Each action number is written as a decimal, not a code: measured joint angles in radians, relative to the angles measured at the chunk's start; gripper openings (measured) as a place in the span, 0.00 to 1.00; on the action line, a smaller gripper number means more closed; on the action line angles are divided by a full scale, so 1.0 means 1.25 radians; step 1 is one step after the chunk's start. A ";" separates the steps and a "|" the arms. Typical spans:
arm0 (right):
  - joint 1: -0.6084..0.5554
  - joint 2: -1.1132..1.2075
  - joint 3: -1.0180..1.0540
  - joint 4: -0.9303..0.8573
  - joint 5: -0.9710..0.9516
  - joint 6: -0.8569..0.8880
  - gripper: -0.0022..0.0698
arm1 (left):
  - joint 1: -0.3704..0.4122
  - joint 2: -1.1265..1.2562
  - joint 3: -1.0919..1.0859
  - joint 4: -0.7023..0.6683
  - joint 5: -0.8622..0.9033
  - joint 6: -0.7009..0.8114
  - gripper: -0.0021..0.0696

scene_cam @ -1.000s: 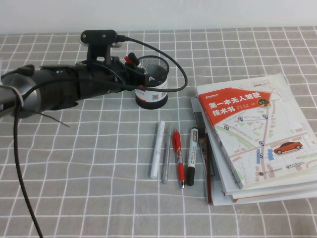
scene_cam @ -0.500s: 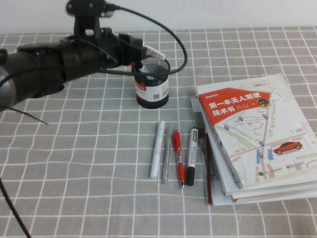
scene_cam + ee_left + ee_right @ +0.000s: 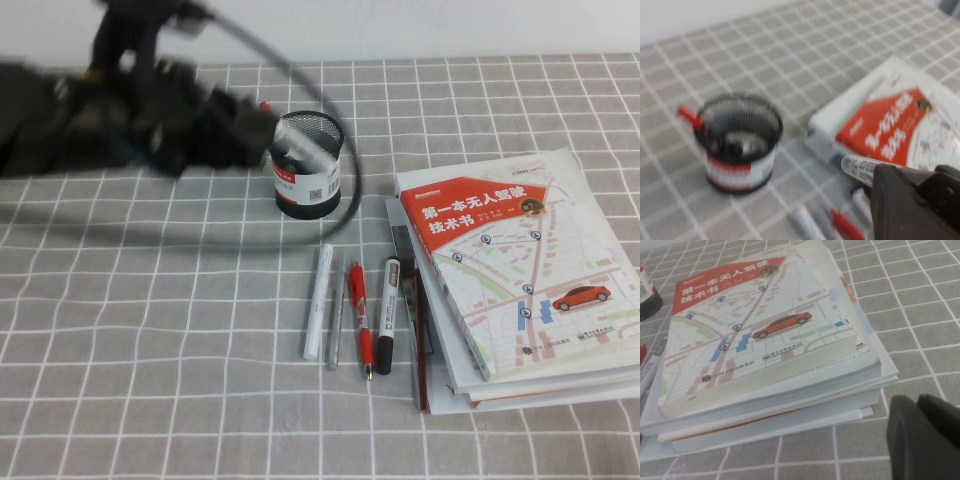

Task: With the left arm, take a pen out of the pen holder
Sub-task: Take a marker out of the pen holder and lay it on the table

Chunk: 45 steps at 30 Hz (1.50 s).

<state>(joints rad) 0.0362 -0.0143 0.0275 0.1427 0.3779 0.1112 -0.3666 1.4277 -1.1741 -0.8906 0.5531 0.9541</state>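
Pen in left pincer; right pincer near 第一本无人驾驶技术书.

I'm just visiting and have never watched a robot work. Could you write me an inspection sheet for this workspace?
Surface: grey checked cloth.
Job's things: mesh holder; pen out of it, in the left gripper.
Clutter: four pens lying side by side; books stacked beside them.
Grippers: left gripper shut on the pen, raised near the holder; right gripper low beside the books.
Cables: black cable looping from the left arm past the holder.
Surroundings: white wall.
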 joint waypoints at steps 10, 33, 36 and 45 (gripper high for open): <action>0.000 0.000 0.000 0.000 0.000 0.000 0.01 | -0.094 -0.270 0.416 -0.096 -0.291 -0.013 0.18; 0.000 0.000 0.000 0.000 0.000 0.000 0.01 | -0.287 0.025 0.449 0.198 -0.795 -0.353 0.18; 0.000 0.000 0.000 0.000 0.000 0.000 0.01 | -0.287 0.053 0.448 0.272 -0.820 -0.445 0.18; 0.000 0.000 0.000 0.000 0.000 0.000 0.01 | -0.287 0.144 0.447 0.344 -0.829 -0.571 0.18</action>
<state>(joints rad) 0.0362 -0.0143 0.0275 0.1427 0.3779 0.1112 -0.7256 1.6074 -0.6150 -0.4610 -0.4834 0.2404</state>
